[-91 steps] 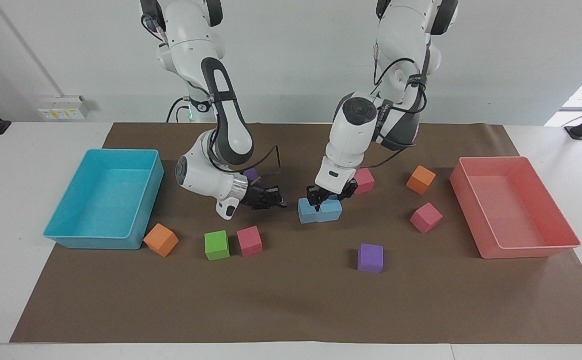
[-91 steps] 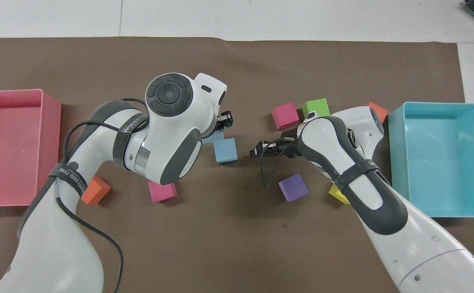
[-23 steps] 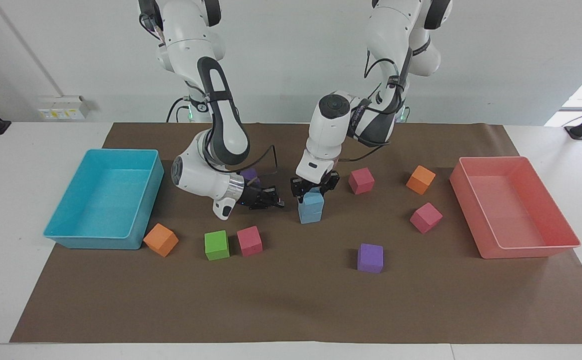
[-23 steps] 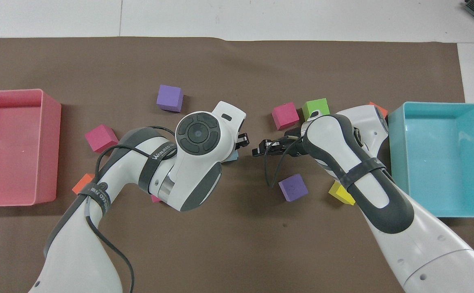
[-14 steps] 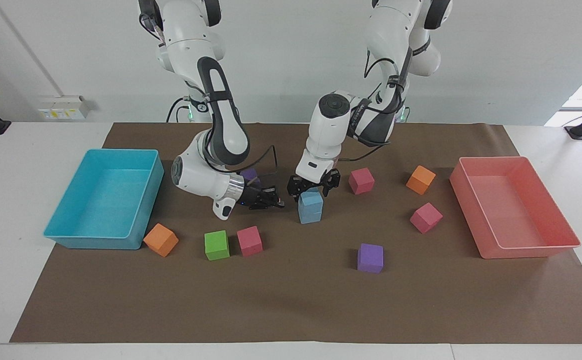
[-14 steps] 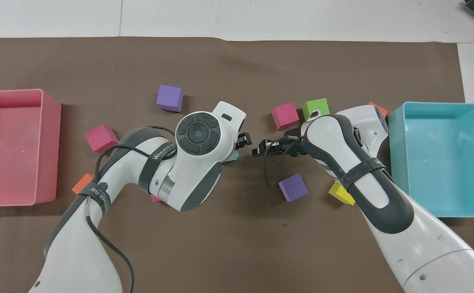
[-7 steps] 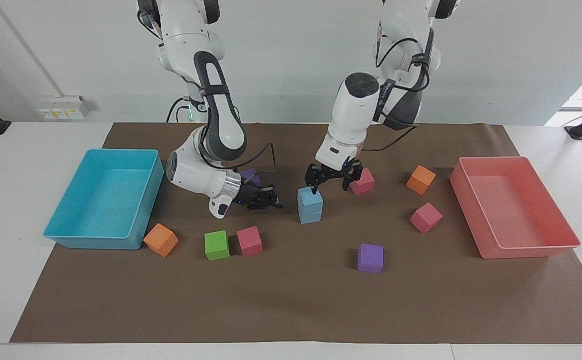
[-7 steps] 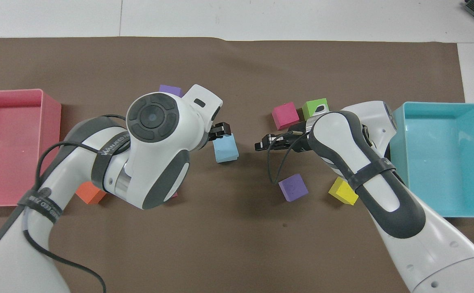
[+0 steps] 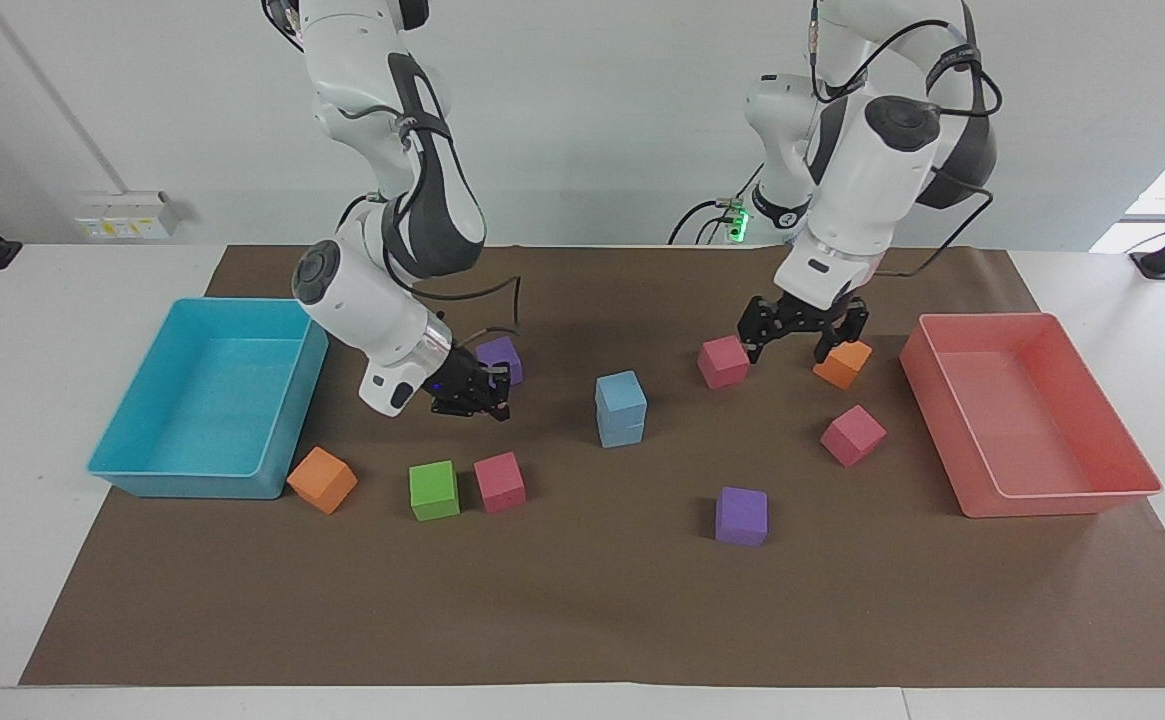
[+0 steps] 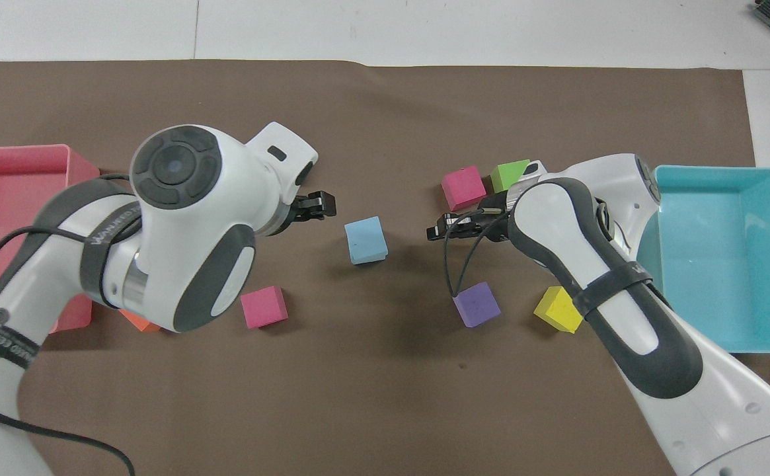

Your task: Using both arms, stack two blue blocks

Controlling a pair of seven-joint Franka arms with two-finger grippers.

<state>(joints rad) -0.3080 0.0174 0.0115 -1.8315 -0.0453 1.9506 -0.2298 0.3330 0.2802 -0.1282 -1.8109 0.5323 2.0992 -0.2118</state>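
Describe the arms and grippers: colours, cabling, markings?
Both arms are glossy white with rounded joints and dark grey panels. The left arm has a round dark grey joint cap; black cable loops run alongside each, strapped on by a printed band. The left gripper and right gripper are black, two-fingered.

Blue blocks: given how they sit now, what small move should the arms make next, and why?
Probably just retreat to rest. The upper blue block already sits squarely on the lower blue block, with neither gripper touching them. The left gripper is open over the mat between a pink cube and an orange cube; the right gripper hangs low beside a purple cube. No regrasp seems needed.
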